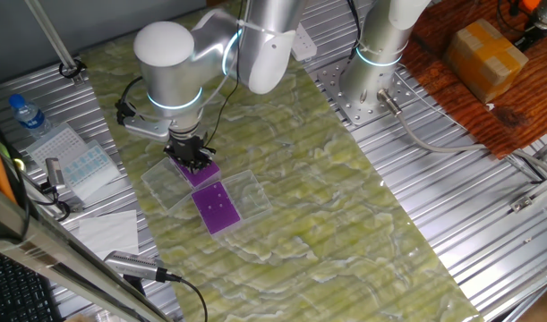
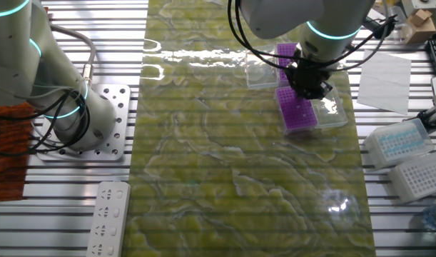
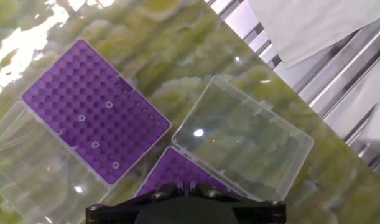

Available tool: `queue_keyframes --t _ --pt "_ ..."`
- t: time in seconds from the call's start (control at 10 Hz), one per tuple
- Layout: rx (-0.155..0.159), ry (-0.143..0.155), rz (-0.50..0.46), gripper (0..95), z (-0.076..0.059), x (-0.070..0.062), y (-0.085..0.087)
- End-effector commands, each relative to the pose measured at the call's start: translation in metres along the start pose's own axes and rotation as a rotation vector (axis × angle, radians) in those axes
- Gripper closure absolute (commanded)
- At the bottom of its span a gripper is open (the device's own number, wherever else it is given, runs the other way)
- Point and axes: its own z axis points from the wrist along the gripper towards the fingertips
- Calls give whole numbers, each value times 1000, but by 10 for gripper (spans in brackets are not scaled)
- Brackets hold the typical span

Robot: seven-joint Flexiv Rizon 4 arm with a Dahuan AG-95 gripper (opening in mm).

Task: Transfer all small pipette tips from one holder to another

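Observation:
Two purple holders with clear hinged lids lie on the green mat. One purple holder (image 3: 90,106) at the upper left of the hand view carries several small pipette tips (image 3: 95,144), seen as pale rings. The other purple holder (image 3: 177,168) lies right under my gripper (image 3: 186,183). The fingers stand almost together, with only a thin slit between them, and no tip shows there. From the fixed views the gripper (image 1: 192,159) (image 2: 308,87) hangs low over one holder (image 1: 201,173), with the second holder (image 1: 217,207) (image 2: 297,111) beside it.
Clear lids (image 3: 239,143) flank the holders. A white sheet (image 3: 308,25) lies on the metal slats. Two tip boxes (image 2: 399,139) (image 2: 417,175) stand past the mat's edge, with a water bottle (image 1: 27,114), a power strip (image 2: 107,218) and a second arm's base (image 1: 380,80) around.

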Motion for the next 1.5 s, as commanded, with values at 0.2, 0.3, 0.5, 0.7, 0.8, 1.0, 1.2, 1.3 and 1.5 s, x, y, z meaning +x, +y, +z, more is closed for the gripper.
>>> queue_keyframes --t 0.2,0.3,0.5,0.7,0.8,1.0,1.2,1.3,1.5 --pt "-5 4 23 950 -3 -1 -1" --pt "-10 10 29 950 -8 -2 -1" --pt "-27 35 50 950 -28 -6 1" --pt "-36 39 82 950 -38 -10 6" --pt "-37 42 107 950 -42 -15 12" --pt "-35 45 123 950 -41 -21 19" --pt "-35 44 118 950 -41 -22 20" --pt "-35 45 116 950 -41 -22 20" --pt "-33 46 108 950 -40 -22 20"
